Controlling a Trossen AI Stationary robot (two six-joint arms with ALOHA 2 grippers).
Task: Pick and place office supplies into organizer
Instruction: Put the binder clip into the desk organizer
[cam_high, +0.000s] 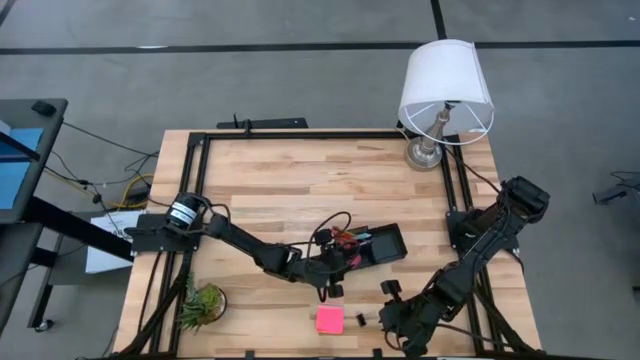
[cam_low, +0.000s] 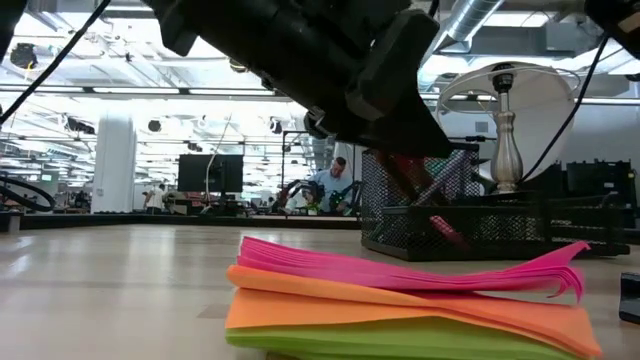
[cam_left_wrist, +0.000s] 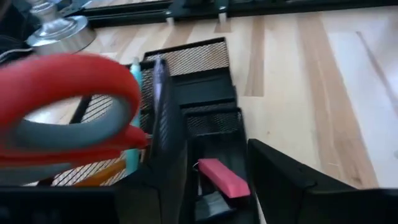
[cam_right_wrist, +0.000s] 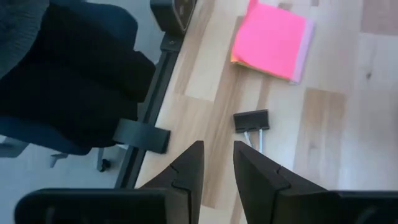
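The left gripper hangs over the black organizer with its fingers parted and empty. A pink eraser lies in the compartment directly between them, already released. Red-handled scissors and pens stand in the compartment beside the fingers. The right gripper, fingers narrowly apart and holding nothing, hovers just short of a black binder clip. The clip looks light, stiff and slippery, probably best pinched across its body. A pink sticky-note pad lies beyond.

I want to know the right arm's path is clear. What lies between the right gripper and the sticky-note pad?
In the right wrist view, only the black binder clip lies on the wood between the right gripper and the sticky-note pad.
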